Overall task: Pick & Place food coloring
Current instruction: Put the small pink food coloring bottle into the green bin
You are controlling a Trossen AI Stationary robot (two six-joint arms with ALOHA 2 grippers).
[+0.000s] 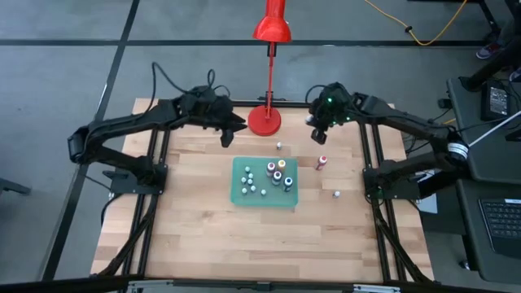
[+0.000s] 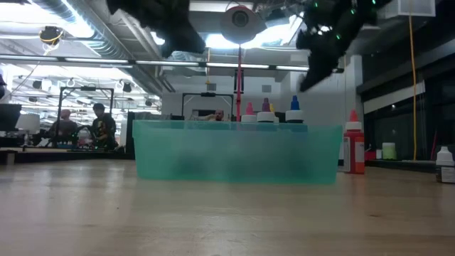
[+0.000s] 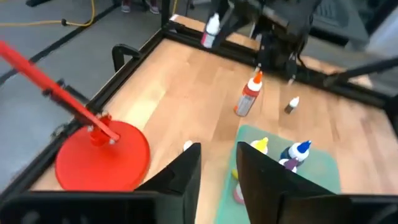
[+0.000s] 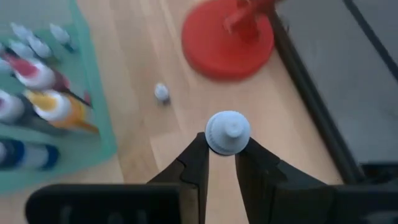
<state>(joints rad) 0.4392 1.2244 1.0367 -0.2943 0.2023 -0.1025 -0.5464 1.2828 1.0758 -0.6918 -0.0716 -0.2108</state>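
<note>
right gripper (image 4: 221,163) | jaws clamped on a white-capped bottle (image 4: 227,132), carried high near the tabletop's far edge for transfer to the green tray (image 1: 239,194) | left gripper (image 3: 217,163) | jaws narrowly parted, nothing held, moving just left of the lamp base (image 3: 102,155)

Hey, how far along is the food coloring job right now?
Well past midway. Done: several bottles already stand in the green tray. In hand: the right hand is shut on a white-capped bottle, held near the red lamp. Left: the red bottle, a small one near the lamp base and another right of the tray. The left hand is moving and opening by the lamp.
</note>
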